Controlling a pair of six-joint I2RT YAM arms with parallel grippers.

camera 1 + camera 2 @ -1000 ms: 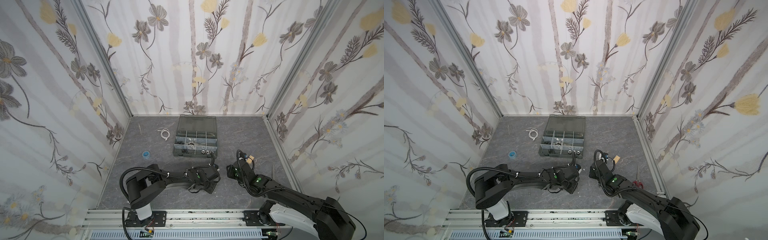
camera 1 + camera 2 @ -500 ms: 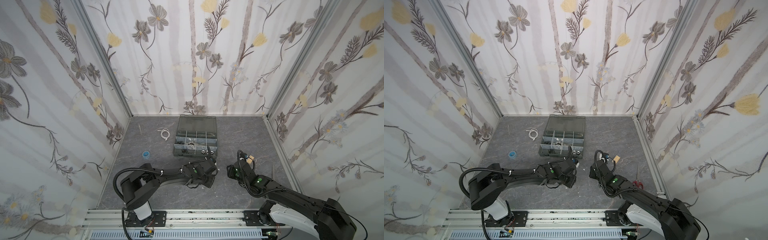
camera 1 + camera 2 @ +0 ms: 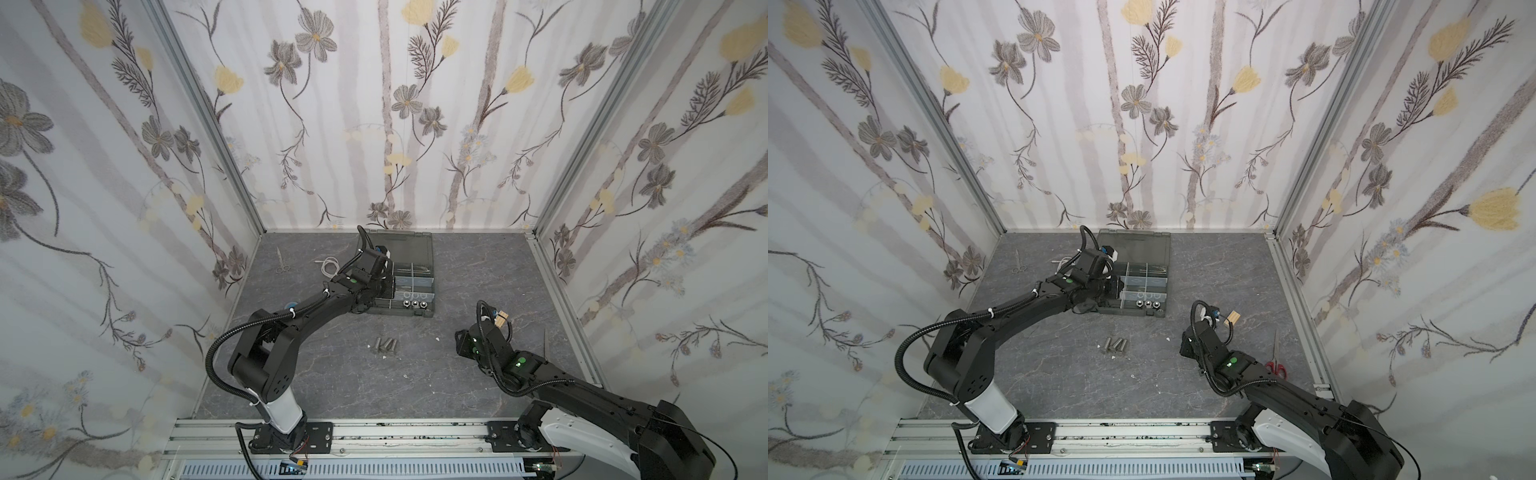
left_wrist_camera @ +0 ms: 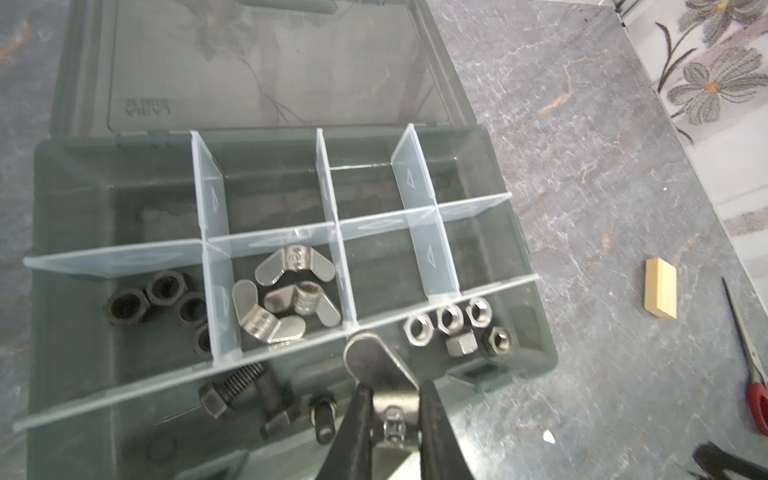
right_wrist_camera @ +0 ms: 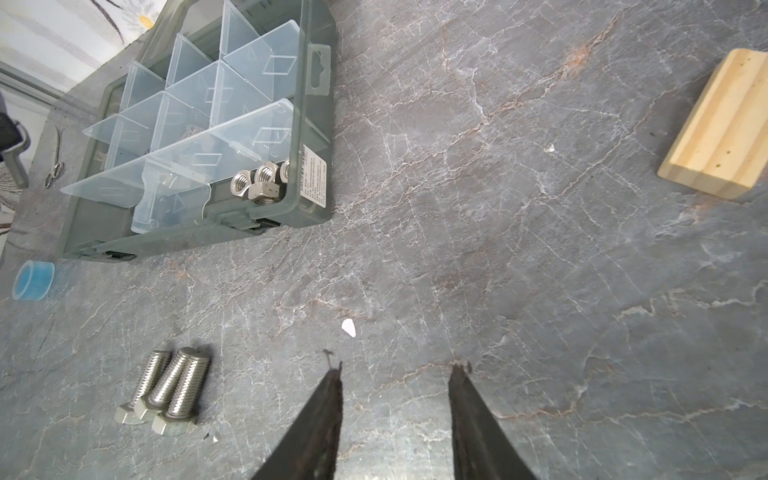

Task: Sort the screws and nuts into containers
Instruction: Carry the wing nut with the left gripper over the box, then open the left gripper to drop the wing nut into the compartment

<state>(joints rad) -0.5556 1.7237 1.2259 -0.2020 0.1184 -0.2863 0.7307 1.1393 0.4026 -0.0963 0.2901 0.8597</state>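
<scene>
Silver wing nut (image 4: 372, 363) sat pinched in your left gripper (image 4: 395, 401) above the case (image 4: 517, 232); your right gripper (image 5: 395, 372) hung spread and empty near three bolts (image 5: 166, 395).

Silver screws (image 5: 166, 390), silver wing nuts (image 4: 295, 266), blk hex nuts (image 4: 126, 307), smoky-grey case (image 4: 66, 374), floral walls (image 3: 374, 104)

Bare tabletop (image 5: 498, 249) lies open around the three silver screws (image 5: 170, 386); upright dividers (image 4: 208, 195) partition the case (image 4: 540, 345).

Mirrored embossed lettering (image 4: 147, 111) on the lid (image 4: 266, 62), fine-print sticker (image 5: 314, 176) on the organizer case (image 5: 318, 120), neither legible.
</scene>
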